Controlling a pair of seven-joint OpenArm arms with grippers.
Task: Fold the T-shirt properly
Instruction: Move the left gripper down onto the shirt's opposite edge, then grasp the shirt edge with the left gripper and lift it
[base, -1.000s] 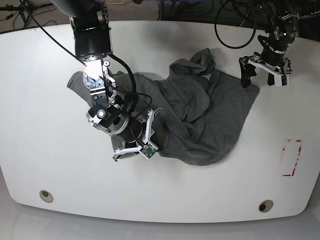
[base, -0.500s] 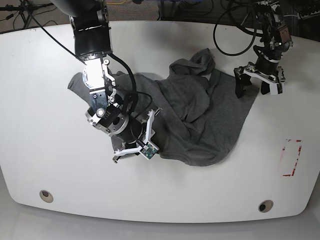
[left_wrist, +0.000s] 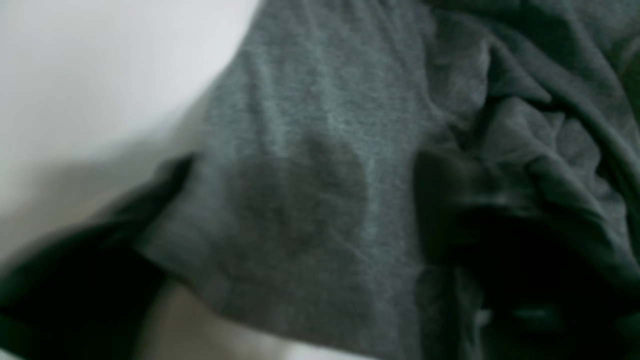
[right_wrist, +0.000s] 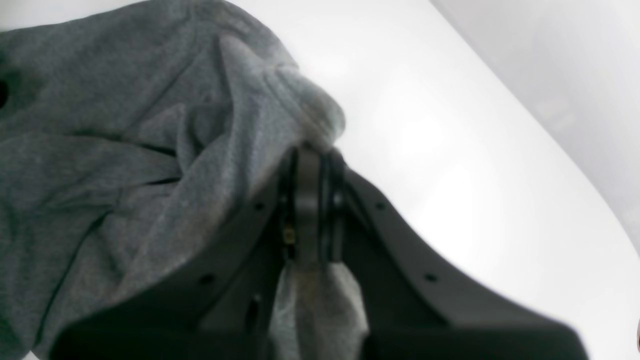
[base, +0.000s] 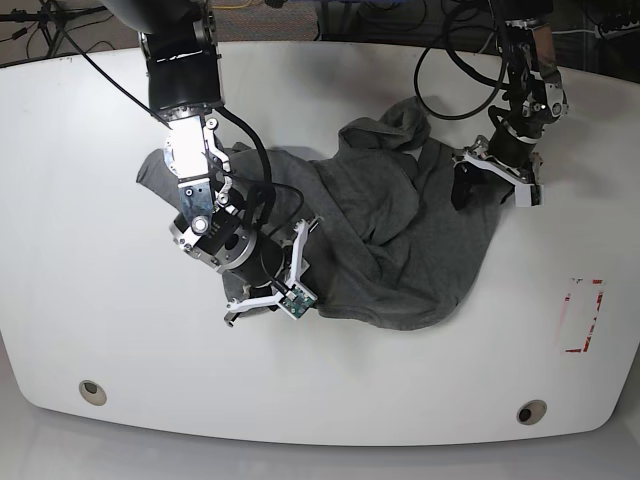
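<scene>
Right tool (right_wrist: 310, 210) clamped on T-shirt (base: 400, 240) edge; left tool (base: 492, 185) spread wide over the shirt's far corner on worktop (base: 80, 300).

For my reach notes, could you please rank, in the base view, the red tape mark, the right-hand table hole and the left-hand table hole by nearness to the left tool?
From the left tool, over the T-shirt's edge:
1. Red tape mark, right edge.
2. Right-hand hole, front right.
3. Left-hand hole, front left, farthest.
</scene>
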